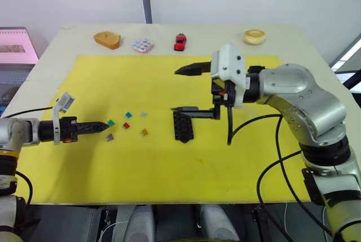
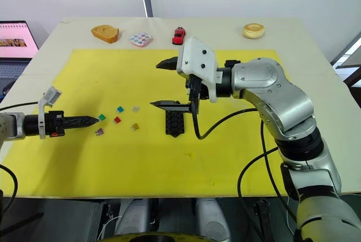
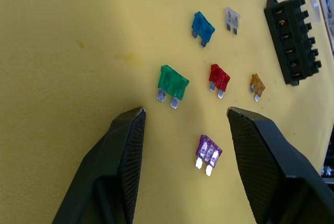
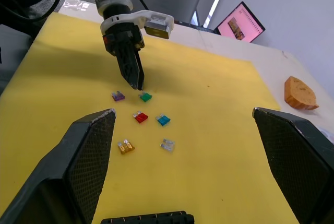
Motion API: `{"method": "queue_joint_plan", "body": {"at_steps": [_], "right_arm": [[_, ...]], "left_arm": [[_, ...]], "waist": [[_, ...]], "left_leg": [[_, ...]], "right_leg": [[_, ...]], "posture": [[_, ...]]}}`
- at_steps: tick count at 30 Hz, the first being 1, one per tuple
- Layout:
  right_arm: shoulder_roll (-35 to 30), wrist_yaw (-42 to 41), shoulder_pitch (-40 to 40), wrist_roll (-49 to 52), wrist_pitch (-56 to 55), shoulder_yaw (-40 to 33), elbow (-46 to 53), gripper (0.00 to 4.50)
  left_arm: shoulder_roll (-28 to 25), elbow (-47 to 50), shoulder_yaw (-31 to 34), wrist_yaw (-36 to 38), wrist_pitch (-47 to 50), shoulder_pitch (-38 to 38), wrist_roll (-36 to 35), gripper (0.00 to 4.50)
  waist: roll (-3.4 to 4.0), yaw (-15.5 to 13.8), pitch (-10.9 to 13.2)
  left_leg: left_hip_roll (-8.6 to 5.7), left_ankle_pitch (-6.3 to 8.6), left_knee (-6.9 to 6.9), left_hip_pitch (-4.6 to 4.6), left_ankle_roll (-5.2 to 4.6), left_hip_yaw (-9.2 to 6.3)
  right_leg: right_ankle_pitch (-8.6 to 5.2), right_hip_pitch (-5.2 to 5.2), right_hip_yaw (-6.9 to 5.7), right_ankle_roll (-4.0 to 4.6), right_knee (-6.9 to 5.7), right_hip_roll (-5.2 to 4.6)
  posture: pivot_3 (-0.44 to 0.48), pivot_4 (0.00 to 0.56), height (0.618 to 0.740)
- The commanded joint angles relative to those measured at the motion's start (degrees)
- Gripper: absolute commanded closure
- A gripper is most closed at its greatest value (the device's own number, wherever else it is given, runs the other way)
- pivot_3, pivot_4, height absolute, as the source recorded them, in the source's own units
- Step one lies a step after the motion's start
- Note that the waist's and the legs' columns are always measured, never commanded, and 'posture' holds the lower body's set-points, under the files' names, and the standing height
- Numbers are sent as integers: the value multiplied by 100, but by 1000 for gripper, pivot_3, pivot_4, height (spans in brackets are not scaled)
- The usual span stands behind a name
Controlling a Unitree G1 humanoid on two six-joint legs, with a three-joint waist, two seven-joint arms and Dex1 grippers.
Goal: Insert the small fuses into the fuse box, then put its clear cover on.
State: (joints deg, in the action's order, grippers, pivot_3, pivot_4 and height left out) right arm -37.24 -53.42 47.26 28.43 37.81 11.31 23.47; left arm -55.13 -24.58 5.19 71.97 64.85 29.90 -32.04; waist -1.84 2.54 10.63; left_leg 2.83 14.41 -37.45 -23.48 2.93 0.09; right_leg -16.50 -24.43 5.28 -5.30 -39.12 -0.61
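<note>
A pale tabletop (image 1: 316,44) carried a yellow mat (image 1: 113,168), with a screen (image 1: 17,44) off its left edge. The right claw (image 1: 186,89) hung spread wide above the black fuse box (image 1: 183,127) on the mat. The left claw (image 3: 182,125) lay low, released, just beside the small fuses (image 1: 127,126), loose on the mat left of the box.

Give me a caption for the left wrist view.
Open left gripper poised over six loose small fuses on yellow mat.
</note>
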Motion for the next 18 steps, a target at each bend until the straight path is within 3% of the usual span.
{"method": "queue_joint_plan", "body": {"at_steps": [1, 9, 18], "right_arm": [[20, -16, 98, 2, -74, -131, 131, 0], [15, -1, 91, 12, -28, -168, 162, 0], [19, 2, 131, 1, -19, -189, 126, 0]], "left_arm": [[115, -258, 38, -144, 68, 225, 16, 1879], [278, -716, -121, -161, -8, 504, 182, 1879], [476, -582, -491, 145, -7, 579, 238, 1879]], "waist": [[0, -2, 0], [0, -11, 0], [2, -46, -2]], "left_leg": [[0, 0, 0, 0, 0, 0], [-2, 0, -4, 0, 0, -5], [-6, 0, -6, 0, 0, -5]], "right_leg": [[0, 0, 0, 0, -1, 0], [0, 2, -4, 0, -4, -1], [0, 6, -5, 0, -3, -4]], "posture": [[0, 150, 740], [0, 150, 740], [0, 150, 740]]}}
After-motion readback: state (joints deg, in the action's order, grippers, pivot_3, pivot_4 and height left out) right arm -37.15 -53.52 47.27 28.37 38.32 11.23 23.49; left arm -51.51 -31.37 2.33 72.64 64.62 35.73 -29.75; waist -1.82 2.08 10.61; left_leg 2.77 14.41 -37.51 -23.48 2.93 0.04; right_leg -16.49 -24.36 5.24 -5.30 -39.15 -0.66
